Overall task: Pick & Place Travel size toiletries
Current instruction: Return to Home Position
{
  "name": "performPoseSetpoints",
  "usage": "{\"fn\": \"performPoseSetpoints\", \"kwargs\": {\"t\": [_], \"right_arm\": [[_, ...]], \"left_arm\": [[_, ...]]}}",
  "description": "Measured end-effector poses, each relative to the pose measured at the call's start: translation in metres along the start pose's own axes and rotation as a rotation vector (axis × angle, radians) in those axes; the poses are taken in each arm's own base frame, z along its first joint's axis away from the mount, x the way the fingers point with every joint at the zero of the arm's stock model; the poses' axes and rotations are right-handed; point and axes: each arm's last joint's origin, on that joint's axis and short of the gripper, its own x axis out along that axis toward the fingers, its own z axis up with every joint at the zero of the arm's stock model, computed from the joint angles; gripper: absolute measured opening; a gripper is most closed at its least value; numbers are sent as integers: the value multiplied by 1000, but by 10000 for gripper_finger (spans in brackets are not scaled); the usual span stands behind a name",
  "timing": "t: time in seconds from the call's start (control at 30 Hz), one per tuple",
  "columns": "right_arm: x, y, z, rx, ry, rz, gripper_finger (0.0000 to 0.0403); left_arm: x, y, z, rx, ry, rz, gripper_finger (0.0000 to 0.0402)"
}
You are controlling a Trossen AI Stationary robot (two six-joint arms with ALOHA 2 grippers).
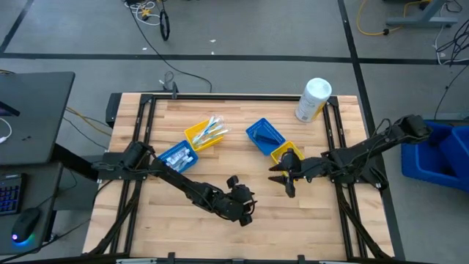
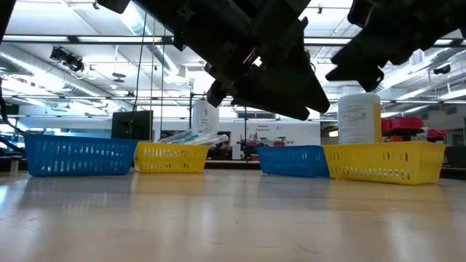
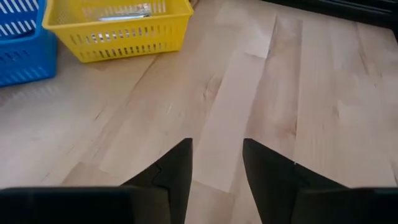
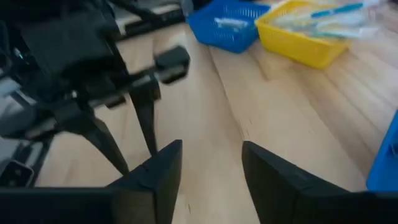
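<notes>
- Toothbrushes [image 1: 212,130] lie heaped in the left yellow bin [image 1: 192,135], well beyond both arms' fingers, with their ends sticking out over its rim.
- Small white tubes [image 4: 229,23] lie in the left blue bin [image 4: 231,41], which touches that yellow bin.
- Left fingers [image 3: 174,171] are spread apart and hold nothing. They hang over bare tabletop [image 3: 280,81] near the front middle.
- Ahead of the left fingers, and well apart from them, stands the right yellow bin [image 3: 118,42] with silvery items [image 3: 124,12] inside. The right blue bin [image 3: 25,59] is just beside it.
- Right fingers [image 4: 163,171] are also spread apart and empty. In the high view they hang just at the near edge of the right yellow bin.
- Between the right fingers and the two left bins the way is clear; the left arm's gripper stands nearer the front, off that line.
- A white container [image 1: 314,99] stands upright at the far right of the tabletop, well behind the right fingers and clear of all four bins.
- From the low view, both arms hang dark above the row of bins.
</notes>
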Motion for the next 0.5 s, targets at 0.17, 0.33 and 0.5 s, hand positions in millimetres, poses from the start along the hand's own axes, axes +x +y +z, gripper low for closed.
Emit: {"fn": "performPoseSetpoints", "kwargs": {"t": [0.17,0.33,0.5], "right_arm": [[0,1,2,4,-23,6,146],[0,0,1,-10,-9,0,130],[0,1,5,-64,-44,20,131]], "left_arm": [[0,-1,-1,5,16,-26,139],[0,-3,-3,13,81,-113,138],[-1,-2,0,10,73,-116,141]]}}
